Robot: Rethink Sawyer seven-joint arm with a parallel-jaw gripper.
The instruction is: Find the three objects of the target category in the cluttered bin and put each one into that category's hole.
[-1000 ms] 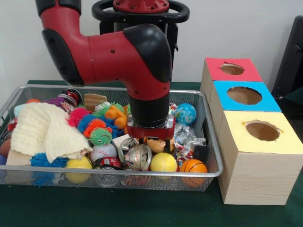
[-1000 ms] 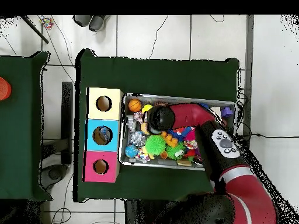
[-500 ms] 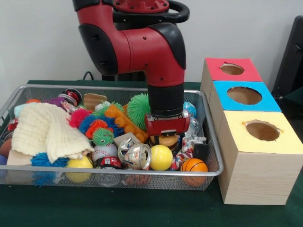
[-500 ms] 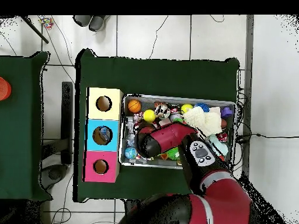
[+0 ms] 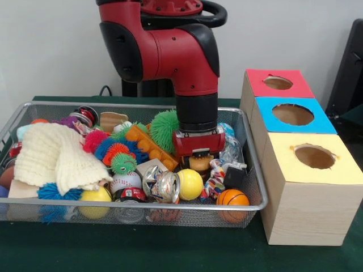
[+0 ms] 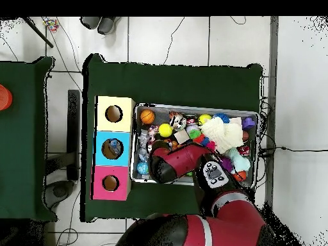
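1. Shifted slightly down and back since the earlier frame: gripper (image 5: pixel 199 160) sits right of centre in the front view, low over the right half of the wire bin (image 5: pixel 249 205), with a yellow-brown toy (image 5: pixel 201 163) just under it.
2. Jaws: cannot tell how far apart they stand, nor whether that toy is held; wrist body hides them in both views.
3. Target category not stated by anything visible; balls seem a fair guess. Candidates: yellow ball (image 5: pixel 190 183) at lower centre, small basketball (image 5: pixel 232 198) against the bin's front right rim, globe ball (image 5: pixel 226 130) partly hidden behind the arm (image 5: pixel 170 48), second yellow ball (image 5: pixel 95 196) at lower left.
4. Handling, judged only: balls look light, smooth and likely squashy, prone to roll or squirt out sideways. Best taken across the widest middle, from straight above, with neighbours clear of the closing path.
5. Nearby clutter: crushed can (image 5: pixel 163 186) touching the yellow ball, rope toy (image 5: pixel 214 178) on its other side, green spiky ball (image 5: pixel 165 128) behind, cream knitted cloth (image 5: pixel 54 156) at left.
6. Destination: three boxes on the green worktop (image 5: pixel 170 249) at right, with red hole (image 5: pixel 278 83), blue hole (image 5: pixel 292 114) and yellow hole (image 5: pixel 314 156).
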